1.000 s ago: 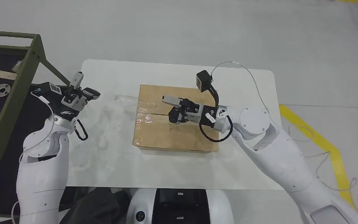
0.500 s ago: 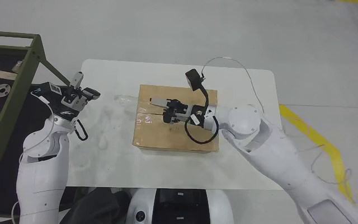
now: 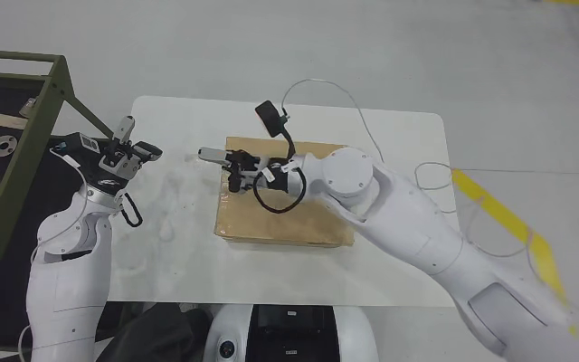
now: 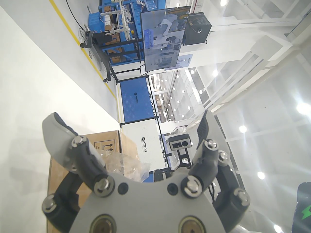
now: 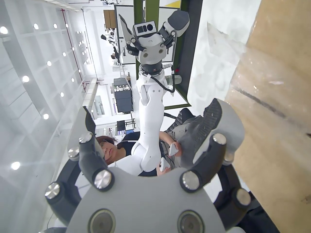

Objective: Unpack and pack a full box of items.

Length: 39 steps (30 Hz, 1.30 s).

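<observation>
Cardboard box (image 3: 282, 215) shut on table (image 3: 181, 116), right gripper (image 3: 220, 161) spread over its edge, left gripper (image 3: 137, 138) spread, well apart.

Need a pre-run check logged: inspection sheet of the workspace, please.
Surface: white table, bare around the box.
Job's things: cardboard box in the middle of the table, flaps shut, nothing unpacked yet.
Clutter: clear plastic film lying at the box's corner, partly on the table.
Grippers: right gripper open, at the box's corner nearest the left arm; left gripper open, holding nothing, raised at the table's edge away from the box.
Cables: thin white cable loops from the right wrist over the far side of the table.
Surroundings: green-framed rack beside the table on the left arm's side; yellow floor line on the other side.
</observation>
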Tool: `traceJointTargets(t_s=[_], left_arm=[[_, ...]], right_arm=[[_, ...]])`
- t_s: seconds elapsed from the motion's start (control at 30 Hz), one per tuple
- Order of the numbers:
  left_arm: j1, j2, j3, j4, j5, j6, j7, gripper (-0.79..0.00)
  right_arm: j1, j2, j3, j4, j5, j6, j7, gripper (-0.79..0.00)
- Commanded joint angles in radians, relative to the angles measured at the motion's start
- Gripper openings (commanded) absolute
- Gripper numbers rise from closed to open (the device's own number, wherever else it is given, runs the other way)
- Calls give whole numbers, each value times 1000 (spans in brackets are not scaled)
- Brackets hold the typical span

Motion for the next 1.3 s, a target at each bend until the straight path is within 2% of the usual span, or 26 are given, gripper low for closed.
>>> traceJointTargets(t_s=[0.0,0.27,0.5,0.7,1.27], left_arm=[[0,0,0,0,0,0,0,0],[0,0,0,0,0,0,0,0],[0,0,0,0,0,0,0,0],[0,0,0,0,0,0,0,0],[0,0,0,0,0,0,0,0]], right_arm=[[25,-21,-17,41,12,7,-9,0],[80,-84,-60,145,26,51,-16,0],[58,-99,-47,175,13,76,-14,0],[8,-88,-9,145,-18,83,-4,0],[-204,-13,153,-52,-164,170,-6,0]])
